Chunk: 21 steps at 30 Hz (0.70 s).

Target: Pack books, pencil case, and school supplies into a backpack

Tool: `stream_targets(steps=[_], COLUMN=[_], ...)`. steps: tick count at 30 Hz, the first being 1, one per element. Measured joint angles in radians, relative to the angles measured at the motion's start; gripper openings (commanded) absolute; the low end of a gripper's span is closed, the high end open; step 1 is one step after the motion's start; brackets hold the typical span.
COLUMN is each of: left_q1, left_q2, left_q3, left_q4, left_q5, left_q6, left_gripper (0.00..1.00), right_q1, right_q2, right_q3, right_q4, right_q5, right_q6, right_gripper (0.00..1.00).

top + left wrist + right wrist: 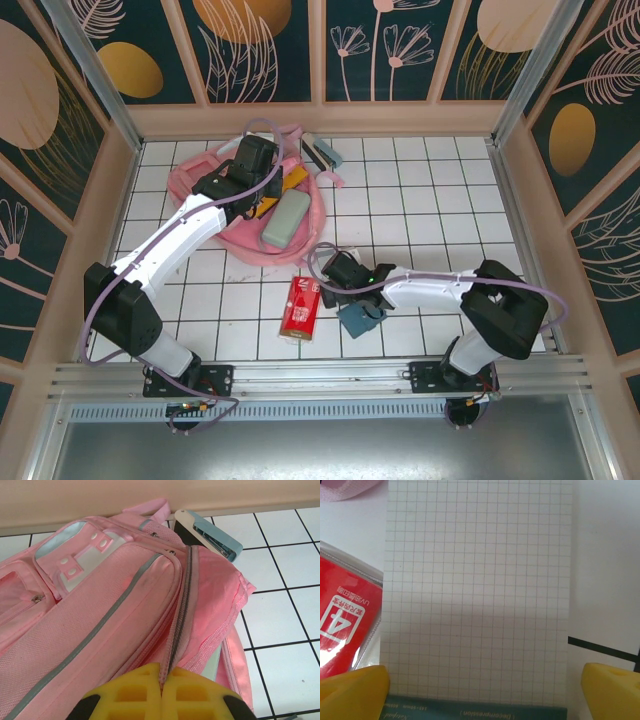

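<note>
Pink fabric takes up the far-left corner of the tiled table: the backpack lies slumped near the back wall. The left gripper is on it, its yellow fingertips pressed tight together right where the zip track ends, so it looks to be pinching the zip edge to hold the mouth up. That is a thin bite on soft cloth. If the arm pulls sideways the edge could slide out and the opening would sag shut. Just right of that, the mint pencil case rests on the bag's pink fabric. I can't tell whether it is partly in the mouth or just on top, and a tug on the bag might tip it onto the tiles. The stapler sits beyond the bag's right side, still out. Nearer the front, the red packet lies flat. Right beside it is the gridded pad, with the right gripper spread wide above it, one fingertip on each side and nothing grasped. The pad is flat and thin, so closing jaws may skate over it or lift only loose sheets. The near finger could also nudge or trap the packet.
</note>
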Motion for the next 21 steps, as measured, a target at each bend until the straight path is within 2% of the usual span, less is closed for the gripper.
stream_targets(steps=[7, 21], left_q1=[0.000, 0.000], left_q2=[0.000, 0.000], left_q3=[0.000, -0.001], left_q4=[0.000, 0.000], left_q5=[0.000, 0.003], left_q6=[0.000, 0.000], left_gripper=[0.06, 0.06], right_q1=[0.035, 0.035], right_q2=[-0.036, -0.006], right_q3=[0.012, 0.011], right_q4=[-0.036, -0.039], right_q5=[0.012, -0.012], right_q6=[0.008, 0.006], right_gripper=[0.99, 0.99])
